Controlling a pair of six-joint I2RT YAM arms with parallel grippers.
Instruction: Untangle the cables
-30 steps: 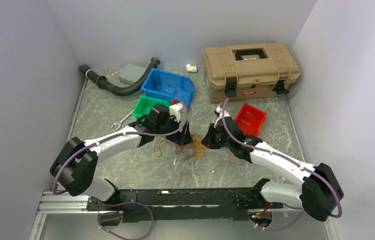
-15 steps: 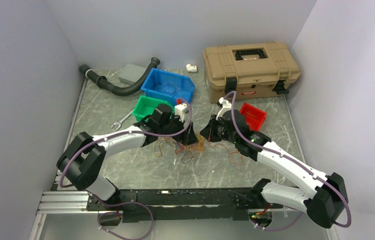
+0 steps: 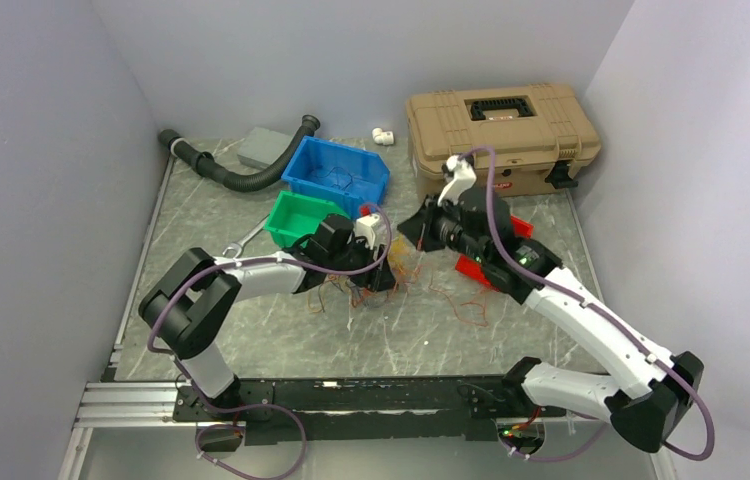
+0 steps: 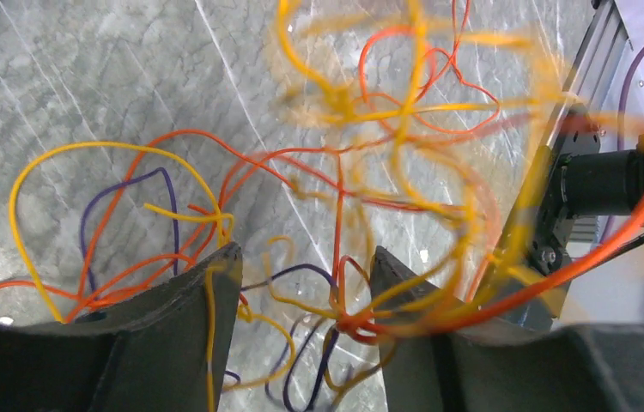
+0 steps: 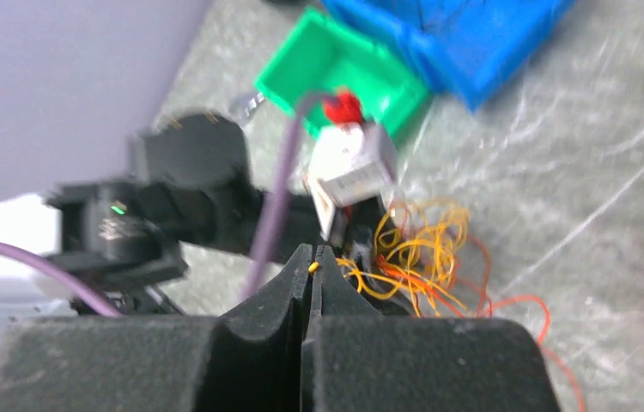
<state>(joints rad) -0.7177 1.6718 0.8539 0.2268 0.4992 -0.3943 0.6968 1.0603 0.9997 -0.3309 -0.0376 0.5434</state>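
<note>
The cables point(image 3: 394, 276) are a tangle of thin orange, yellow, red and dark purple wires on the marble table, with loose orange strands point(image 3: 471, 308) trailing to the right. My left gripper point(image 3: 379, 276) is low over the tangle. In the left wrist view it point(image 4: 301, 279) is open, and a knot of cables point(image 4: 349, 322) lies between its fingers point(image 4: 203, 300). My right gripper point(image 3: 413, 230) is raised above and right of the tangle. In the right wrist view it point(image 5: 312, 259) is shut on a yellow cable point(image 5: 313, 267) that leads down to the bundle point(image 5: 413, 249).
A blue bin point(image 3: 336, 172) and a green bin point(image 3: 294, 215) stand behind the left gripper. A red bin point(image 3: 521, 228) is partly hidden under the right arm. A tan toolbox point(image 3: 501, 125) is at the back right. A black hose point(image 3: 236, 178), a grey box point(image 3: 263, 147) and a wrench point(image 3: 239, 243) lie at the back left.
My right gripper has risen and moved back toward the toolbox, still shut, drawing a yellow cable up from the tangle. My left gripper has shifted slightly right and stays low over the bundle.
</note>
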